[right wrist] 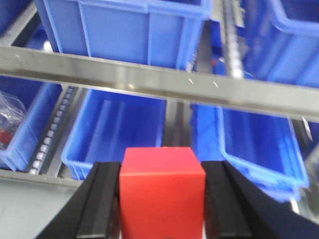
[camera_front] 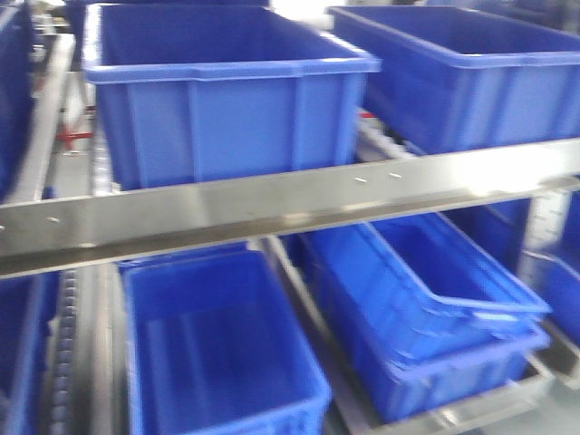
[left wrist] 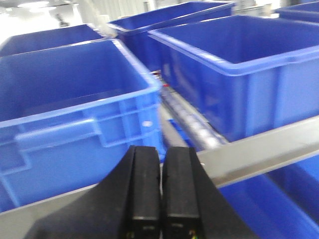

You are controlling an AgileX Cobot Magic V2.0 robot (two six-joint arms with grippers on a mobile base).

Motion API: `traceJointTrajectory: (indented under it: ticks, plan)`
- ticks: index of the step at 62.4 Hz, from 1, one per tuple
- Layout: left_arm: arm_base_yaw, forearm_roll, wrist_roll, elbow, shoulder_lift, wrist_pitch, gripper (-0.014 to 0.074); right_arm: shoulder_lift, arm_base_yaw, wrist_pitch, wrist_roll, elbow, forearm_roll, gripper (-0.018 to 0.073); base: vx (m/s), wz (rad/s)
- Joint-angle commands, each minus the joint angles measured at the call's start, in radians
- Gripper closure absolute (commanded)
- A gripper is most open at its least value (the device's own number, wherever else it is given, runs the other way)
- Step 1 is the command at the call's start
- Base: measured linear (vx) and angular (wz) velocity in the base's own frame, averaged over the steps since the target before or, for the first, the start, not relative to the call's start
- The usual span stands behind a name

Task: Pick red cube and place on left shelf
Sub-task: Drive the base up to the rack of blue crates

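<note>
The red cube (right wrist: 162,191) fills the gap between the black fingers (right wrist: 102,199) of my right gripper (right wrist: 162,169), which is shut on it. In the right wrist view it hangs in front of the shelf rack, below the steel rail (right wrist: 149,79) and facing a lower blue bin (right wrist: 119,134). My left gripper (left wrist: 162,152) is shut with nothing between its pads, just in front of the rail (left wrist: 259,149) at upper-bin height. The front view shows the rack's left side: an upper bin (camera_front: 217,100) and a lower bin (camera_front: 217,344). Neither gripper appears there.
Nested blue bins (camera_front: 435,308) lie tilted at the lower right, and another large bin (camera_front: 462,72) sits at the upper right. Roller tracks (right wrist: 52,134) run between the bins. A clear bag (right wrist: 10,117) lies in a far-left lower bin.
</note>
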Motion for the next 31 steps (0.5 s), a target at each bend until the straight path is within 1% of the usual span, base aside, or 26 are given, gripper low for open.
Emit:
traceJointTrajectory:
  ticks: [1, 19, 31]
  plan:
    - [-0.001, -0.005, 0.001, 0.022, -0.003, -0.09, 0.0491, 0.001, -0.005, -0.08, -0.002, -0.033, 0.008, 0.0501, 0.34, 0.41]
    - [-0.001, -0.005, 0.001, 0.022, -0.003, -0.09, 0.0491, 0.001, -0.005, -0.08, -0.002, -0.033, 0.008, 0.0501, 0.32, 0.46]
    - [-0.001, -0.005, 0.001, 0.022, -0.003, -0.09, 0.0491, 0.001, -0.005, -0.08, -0.002, -0.033, 0.008, 0.0501, 0.27, 0.26]
